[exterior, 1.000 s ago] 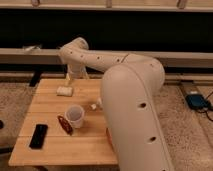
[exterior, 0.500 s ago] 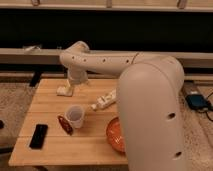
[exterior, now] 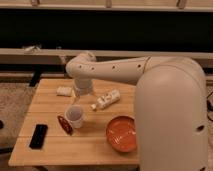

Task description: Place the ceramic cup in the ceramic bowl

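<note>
The white ceramic cup (exterior: 75,116) stands upright on the wooden table (exterior: 90,145), left of the middle. The orange ceramic bowl (exterior: 121,133) sits on the table to the cup's right, near the front, with a gap between them. My gripper (exterior: 80,98) hangs from the white arm just above and slightly behind the cup. The arm's big white body fills the right side of the view and hides the table's right end.
A white bottle (exterior: 106,99) lies on its side behind the bowl. A small white block (exterior: 64,91) lies at the back left. A dark red disc (exterior: 64,124) leans by the cup's left side. A black phone (exterior: 38,136) lies at the front left.
The gripper has come from the table's back left toward the front and now hangs over the cup. The arm has shifted, and the orange bowl shows in full.
</note>
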Controlling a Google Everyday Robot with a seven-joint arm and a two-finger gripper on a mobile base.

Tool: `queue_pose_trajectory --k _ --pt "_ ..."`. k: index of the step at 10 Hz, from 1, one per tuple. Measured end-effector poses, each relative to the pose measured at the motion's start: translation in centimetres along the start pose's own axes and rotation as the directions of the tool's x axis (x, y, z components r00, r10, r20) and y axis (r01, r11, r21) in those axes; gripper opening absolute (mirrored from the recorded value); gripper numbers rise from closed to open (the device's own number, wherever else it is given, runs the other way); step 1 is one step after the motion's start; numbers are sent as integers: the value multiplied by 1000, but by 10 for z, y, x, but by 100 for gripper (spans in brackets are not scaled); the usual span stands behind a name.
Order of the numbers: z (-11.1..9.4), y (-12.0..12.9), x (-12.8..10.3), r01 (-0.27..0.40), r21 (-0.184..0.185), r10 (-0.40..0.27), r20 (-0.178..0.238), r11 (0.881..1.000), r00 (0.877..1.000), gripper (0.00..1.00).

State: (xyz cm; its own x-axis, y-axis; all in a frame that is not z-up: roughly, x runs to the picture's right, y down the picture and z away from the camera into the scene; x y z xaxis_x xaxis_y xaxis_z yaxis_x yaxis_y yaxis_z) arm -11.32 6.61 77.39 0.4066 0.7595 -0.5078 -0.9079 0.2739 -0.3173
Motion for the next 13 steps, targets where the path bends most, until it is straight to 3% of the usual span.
queue_pose_trajectory --k 6,11,12,13 --pt "22 10 36 -4 3 4 -75 1000 997 80" --pt "47 19 33 16 -7 -17 -100 1000 995 80" --pt "51 20 32 18 -14 -20 -104 1000 994 79" --pt "56 23 29 25 -29 -28 -110 999 994 68"
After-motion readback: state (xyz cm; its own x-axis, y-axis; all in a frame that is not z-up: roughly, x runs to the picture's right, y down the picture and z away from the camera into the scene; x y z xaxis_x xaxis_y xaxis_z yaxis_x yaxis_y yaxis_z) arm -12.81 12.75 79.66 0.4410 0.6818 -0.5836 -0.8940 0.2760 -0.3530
